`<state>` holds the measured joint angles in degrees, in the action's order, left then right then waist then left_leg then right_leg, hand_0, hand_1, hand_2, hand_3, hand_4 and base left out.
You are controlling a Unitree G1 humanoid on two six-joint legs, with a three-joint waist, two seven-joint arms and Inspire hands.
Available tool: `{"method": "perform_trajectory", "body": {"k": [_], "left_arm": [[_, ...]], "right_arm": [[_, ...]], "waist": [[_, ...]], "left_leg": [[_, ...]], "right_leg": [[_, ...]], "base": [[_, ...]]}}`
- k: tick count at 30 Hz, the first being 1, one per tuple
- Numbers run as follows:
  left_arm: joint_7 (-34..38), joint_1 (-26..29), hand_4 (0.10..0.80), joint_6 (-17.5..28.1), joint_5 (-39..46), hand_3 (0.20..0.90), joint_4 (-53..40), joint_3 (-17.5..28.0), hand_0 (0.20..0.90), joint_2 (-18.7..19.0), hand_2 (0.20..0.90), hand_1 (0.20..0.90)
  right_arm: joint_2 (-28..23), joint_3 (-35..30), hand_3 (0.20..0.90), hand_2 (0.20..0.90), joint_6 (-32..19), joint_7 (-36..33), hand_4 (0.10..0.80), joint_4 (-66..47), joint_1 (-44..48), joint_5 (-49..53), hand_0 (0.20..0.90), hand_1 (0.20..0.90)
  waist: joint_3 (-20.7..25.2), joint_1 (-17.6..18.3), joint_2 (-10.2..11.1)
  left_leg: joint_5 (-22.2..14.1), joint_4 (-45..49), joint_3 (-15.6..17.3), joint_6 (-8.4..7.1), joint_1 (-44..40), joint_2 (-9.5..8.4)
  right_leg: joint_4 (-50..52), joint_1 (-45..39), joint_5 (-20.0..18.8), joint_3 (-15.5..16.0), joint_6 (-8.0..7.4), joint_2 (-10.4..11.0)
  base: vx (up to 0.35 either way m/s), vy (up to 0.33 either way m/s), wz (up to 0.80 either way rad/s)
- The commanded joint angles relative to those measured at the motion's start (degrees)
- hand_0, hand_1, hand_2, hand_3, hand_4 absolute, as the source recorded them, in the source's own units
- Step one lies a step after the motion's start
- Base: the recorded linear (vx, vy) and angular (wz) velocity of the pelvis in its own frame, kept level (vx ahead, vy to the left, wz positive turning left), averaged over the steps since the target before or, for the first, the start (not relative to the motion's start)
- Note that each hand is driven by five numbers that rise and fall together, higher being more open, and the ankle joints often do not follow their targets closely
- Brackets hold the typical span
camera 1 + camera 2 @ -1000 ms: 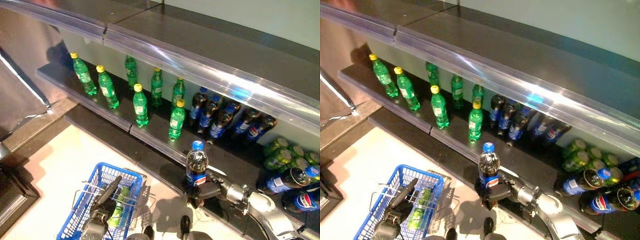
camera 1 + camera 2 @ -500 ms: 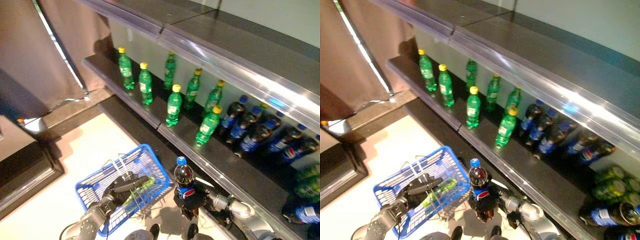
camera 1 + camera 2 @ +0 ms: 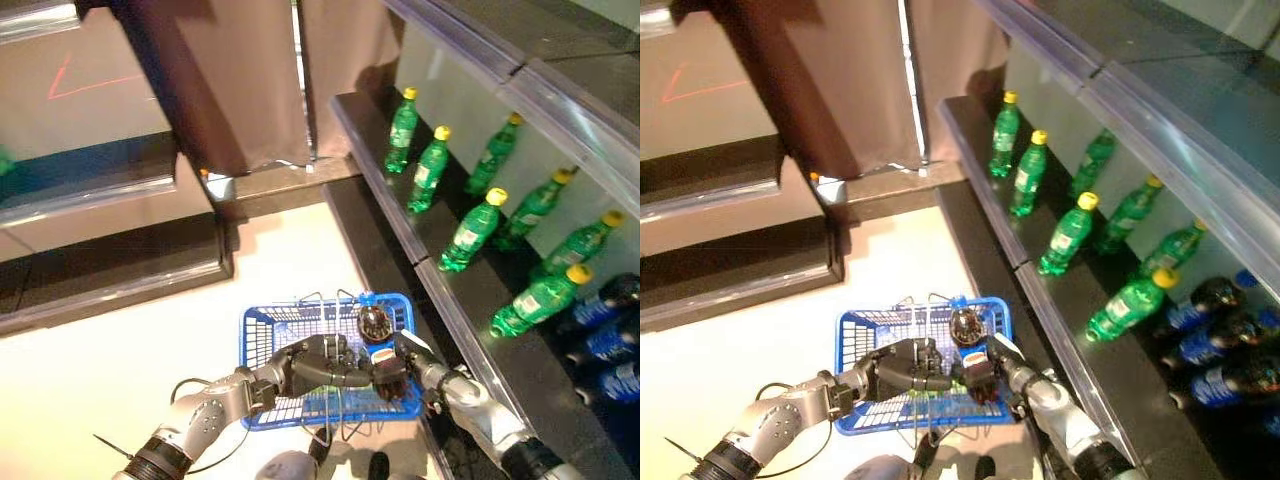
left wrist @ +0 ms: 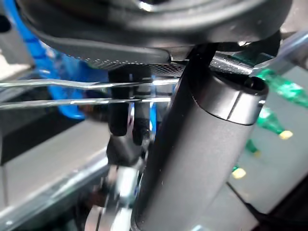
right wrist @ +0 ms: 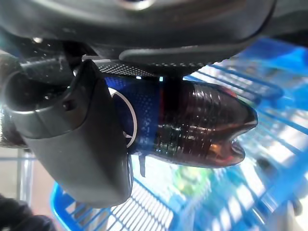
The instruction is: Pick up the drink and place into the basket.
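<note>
Left eye view — cola bottle point(image 3: 374, 332) tilted.

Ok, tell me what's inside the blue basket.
The right hand holds a dark cola bottle over the basket. Something green lies on its floor, mostly hidden. The left hand grips the wire handles.

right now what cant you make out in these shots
- Green bottle in the blue basket: covered by both hands in the eye views, a blur in the right wrist view.
- Cola bottle label: partly behind the right hand.
- Left hand grip on the wire handles: the thumb blocks the wrist view.
</note>
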<state>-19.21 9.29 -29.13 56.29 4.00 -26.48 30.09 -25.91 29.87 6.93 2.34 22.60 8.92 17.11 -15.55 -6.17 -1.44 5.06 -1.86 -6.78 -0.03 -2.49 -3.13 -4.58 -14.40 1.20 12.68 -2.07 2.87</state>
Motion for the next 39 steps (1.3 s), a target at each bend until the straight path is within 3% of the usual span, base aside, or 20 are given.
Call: {"method": "perform_trajectory", "body": {"k": [1,7,10,19,26,33,34,35,39], "left_arm": [[-9.2,8.9,0.1,6.9,12.3,0.2,-14.5,0.9,0.3,-5.3,0.3,0.3],[-7.9,9.5,0.1,6.0,16.1,0.2,-17.1,-0.1,0.3,-6.8,0.3,0.3],[-5.2,10.3,0.1,6.0,18.9,0.2,-18.5,-1.4,0.3,-9.3,0.3,0.3],[1.5,11.2,0.1,12.5,17.0,0.2,-21.1,-4.1,0.3,-15.1,0.3,0.3],[3.8,10.4,0.1,11.5,19.0,0.2,-22.4,-4.6,0.3,-17.6,0.3,0.3],[2.3,9.5,0.1,10.7,17.4,0.2,-22.1,-7.3,0.3,-18.8,0.3,0.3],[1.9,9.1,0.1,10.7,16.6,0.2,-21.9,-7.7,0.3,-19.1,0.3,0.3],[1.8,9.1,0.1,10.8,16.5,0.2,-21.8,-7.8,0.3,-19.1,0.3,0.3],[2.4,8.3,0.1,11.4,15.3,0.2,-21.6,-8.9,0.3,-19.6,0.3,0.3]], "right_arm": [[3.6,1.3,0.2,0.3,-4.6,-5.0,0.1,0.1,7.5,3.2,0.3,0.3],[7.0,3.8,0.2,0.3,-2.7,-8.3,0.1,7.2,11.0,0.1,0.3,0.3],[8.8,4.8,0.2,0.3,-2.1,-9.0,0.1,11.6,12.9,-3.1,0.3,0.3],[13.2,6.6,0.2,0.3,-3.8,-14.6,0.1,22.1,13.7,-8.2,0.3,0.3],[14.7,6.9,0.2,0.3,-4.9,-16.9,0.1,26.0,12.6,-10.5,0.3,0.3],[14.5,9.7,0.2,0.3,-1.7,-15.6,0.1,30.5,15.6,-22.5,0.3,0.3],[14.3,11.0,0.458,0.521,0.9,-13.9,0.358,31.1,16.4,-24.7,0.521,0.521],[14.2,11.2,0.9,0.9,1.3,-13.7,0.8,31.2,16.5,-24.9,0.9,0.9],[14.3,12.4,0.9,0.9,3.3,-11.3,0.8,33.1,18.2,-24.5,0.9,0.9]], "waist": [[7.4,-2.3,1.5],[8.7,-3.5,0.8],[9.6,-4.2,0.9],[10.3,-5.7,0.6],[10.4,-6.4,-0.2],[10.6,-6.9,-0.6],[10.7,-7.1,-0.6],[10.8,-7.1,-0.6],[10.8,-7.5,-0.3]], "left_leg": [[-6.4,10.1,0.8,-3.48,3.6,-1.0],[-4.8,7.0,-0.2,-3.28,2.9,-1.34],[-4.8,5.9,-1.0,-3.41,1.9,-1.67],[-5.0,5.4,-2.3,-3.32,0.6,-2.44],[-5.1,5.0,-2.7,-3.14,0.1,-2.81],[-4.9,4.2,-3.0,-3.09,-0.5,-3.06],[-4.8,4.0,-3.0,-3.06,-0.7,-3.07],[-4.8,3.9,-3.0,-3.06,-0.8,-3.06],[-4.8,3.4,-3.0,-2.92,-1.7,-2.92]], "right_leg": [[5.9,7.3,0.4,0.5,-1.79,0.7],[5.4,7.1,0.7,-0.2,-2.0,-0.1],[4.5,6.3,0.5,0.0,-2.17,-0.1],[3.8,5.1,0.1,1.6,-2.41,0.9],[3.4,4.7,-0.2,2.2,-2.74,1.4],[3.1,4.4,-0.4,2.7,-2.98,1.6],[3.0,4.2,-0.4,2.7,-2.98,1.6],[3.0,4.2,-0.4,2.7,-2.99,1.6],[2.9,3.5,-0.3,2.9,-3.0,1.7]], "base": [[-0.015,0.016,1.1],[0.035,0.034,0.36],[0.085,0.049,0.07],[0.059,0.055,0.06],[0.029,0.037,0.06],[0.034,0.04,0.03],[0.034,0.022,0.07],[0.043,0.028,0.16],[0.046,0.019,0.09]]}}
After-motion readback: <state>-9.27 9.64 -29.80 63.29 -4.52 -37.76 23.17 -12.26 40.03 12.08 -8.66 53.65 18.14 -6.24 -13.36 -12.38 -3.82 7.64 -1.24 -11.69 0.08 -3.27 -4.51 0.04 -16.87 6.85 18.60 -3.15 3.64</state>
